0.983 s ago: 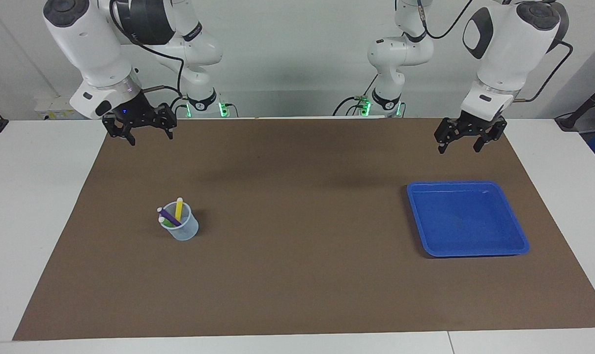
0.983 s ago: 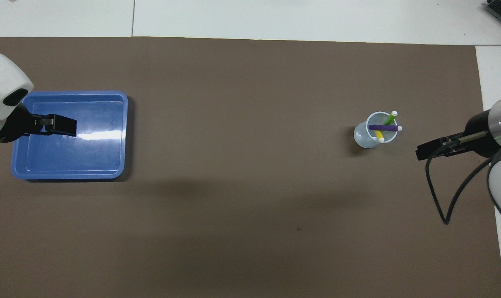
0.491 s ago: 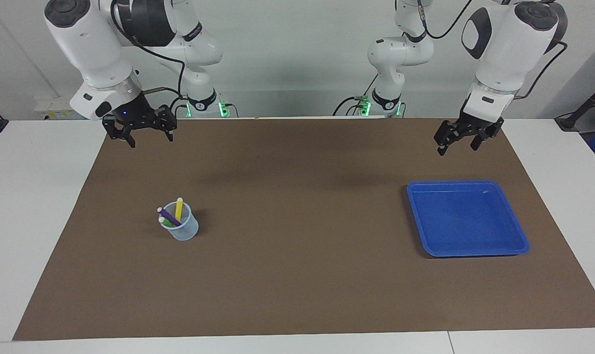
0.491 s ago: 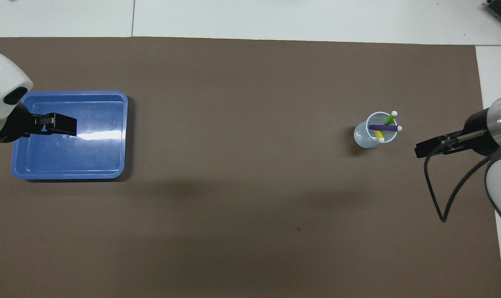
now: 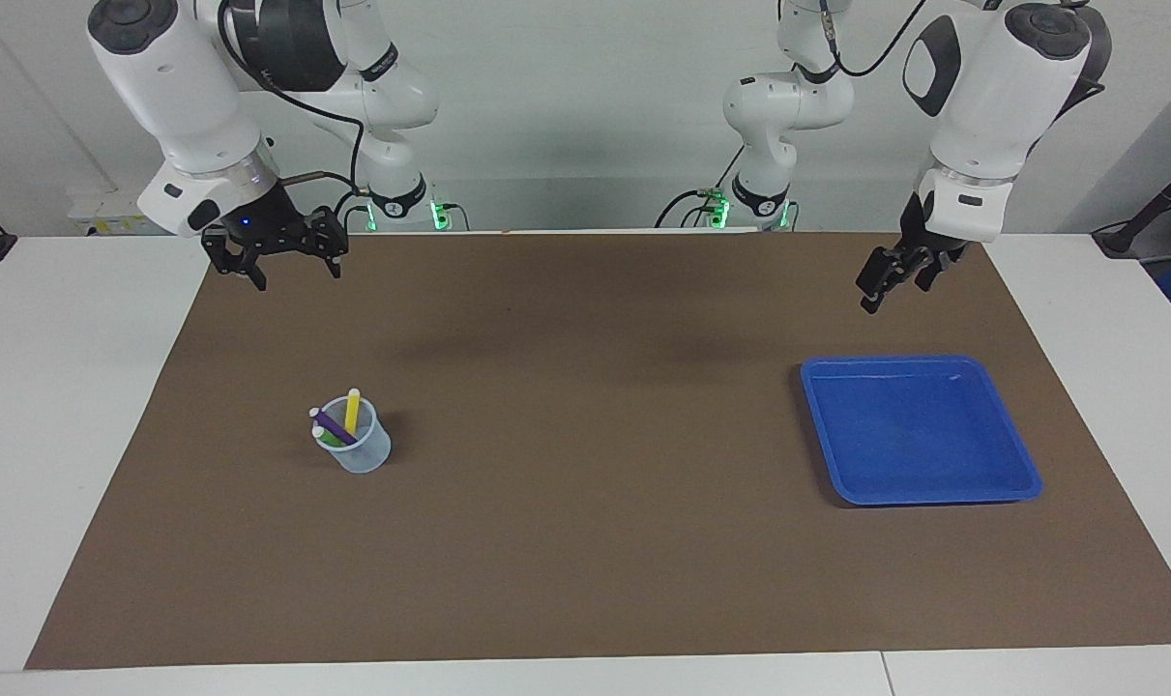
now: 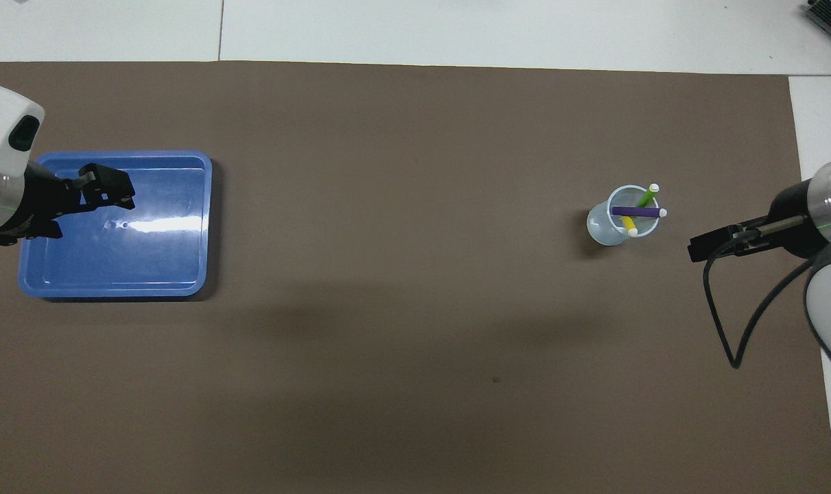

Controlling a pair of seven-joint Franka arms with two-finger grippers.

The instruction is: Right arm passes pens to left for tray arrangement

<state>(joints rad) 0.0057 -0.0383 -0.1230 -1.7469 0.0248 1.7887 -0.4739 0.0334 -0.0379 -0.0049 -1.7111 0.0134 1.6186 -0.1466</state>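
White tabletop (image 5: 82,406) carries a brown mat (image 5: 604,541) covering most of it.

Bright blue tray (image 5: 1018,483) lies flat on the mat toward the left arm's end; nothing lies in it. In the overhead view the tray (image 6: 113,289) sits at about 9 o'clock from the mat centre.

Translucent bluish cup (image 5: 365,454) stands upright on the mat toward the right arm's end, well apart from the tray, at about 3 o'clock from the mat centre in the overhead view (image 6: 604,230).

All three pens stand in the cup, leaning on its rim, pale ends up: yellow pen (image 5: 352,411), purple pen (image 5: 335,426), green pen (image 5: 328,439). In the overhead view the purple pen (image 6: 636,212) lies across the rim, the green pen (image 6: 646,198) points to roughly 1 o'clock, the yellow pen (image 6: 628,224) to roughly 5 o'clock.

Left gripper (image 5: 892,288) hangs in the air over the mat, by the tray edge nearer the robots; turned at a slant, fingers released, holding nothing.

Right gripper (image 5: 290,273) hangs over the mat edge nearer the robots, fingers spread apart, empty.
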